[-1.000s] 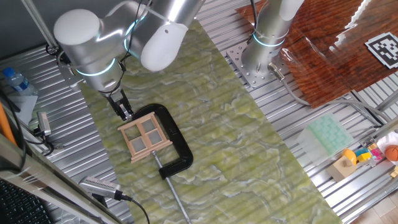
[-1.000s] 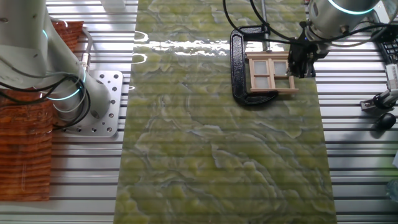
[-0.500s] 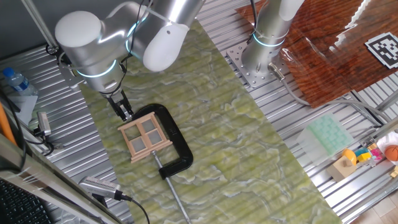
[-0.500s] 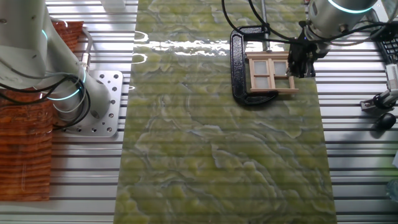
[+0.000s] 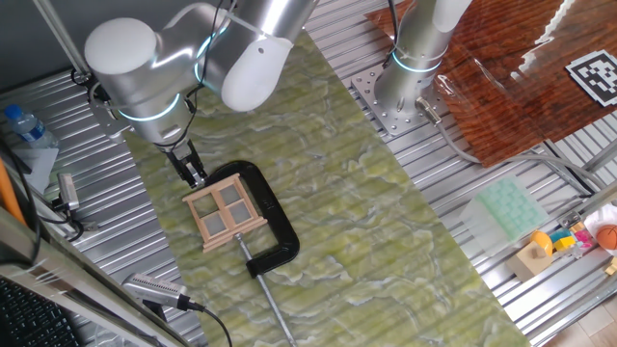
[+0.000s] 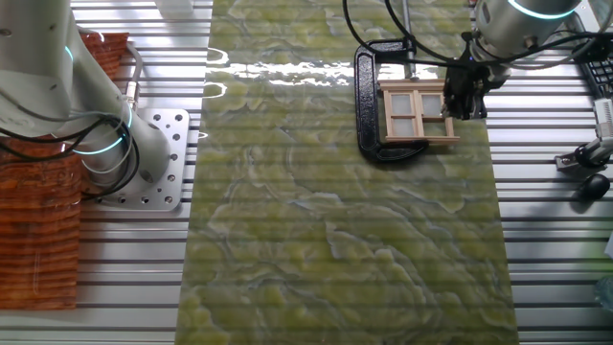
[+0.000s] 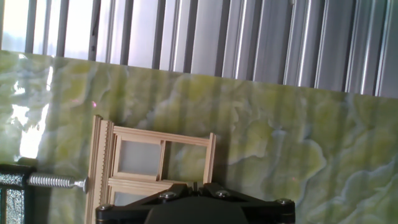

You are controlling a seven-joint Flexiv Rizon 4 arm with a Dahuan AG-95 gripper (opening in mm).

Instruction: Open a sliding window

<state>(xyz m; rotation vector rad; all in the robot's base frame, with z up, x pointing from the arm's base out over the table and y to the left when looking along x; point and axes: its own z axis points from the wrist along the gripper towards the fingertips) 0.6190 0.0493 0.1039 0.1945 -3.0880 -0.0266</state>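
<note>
One slip is the main worry: the gripper (image 5: pixel 196 176) stands at the edge of the sliding window (image 5: pixel 224 215), at about 11 o'clock of it in one fixed view, and its fingers are pressed together; the hand view shows the black body of the hand across the bottom. If the tips bear on the outer frame and not on the moving sash, I judge the push would load the whole model and do nothing to the slide; pushed hard, it could twist the window in the black C-clamp (image 5: pixel 269 214), which curves round its 3 o'clock side and lies flat on the green marbled mat (image 5: pixel 386 231). The clamp's screw rod (image 7: pixel 56 182) ends right at the toothed side rail, so a sash driven that way may meet it. Well apart at 2 o'clock stands a second arm's base (image 5: pixel 400 92) on a bolted plate, and at 4 o'clock lie a pale green block (image 5: pixel 509 209) and small toys (image 5: pixel 564 241); none of these crowds the window. Cables (image 6: pixel 383 29) trail near the clamp in the other fixed view.
</note>
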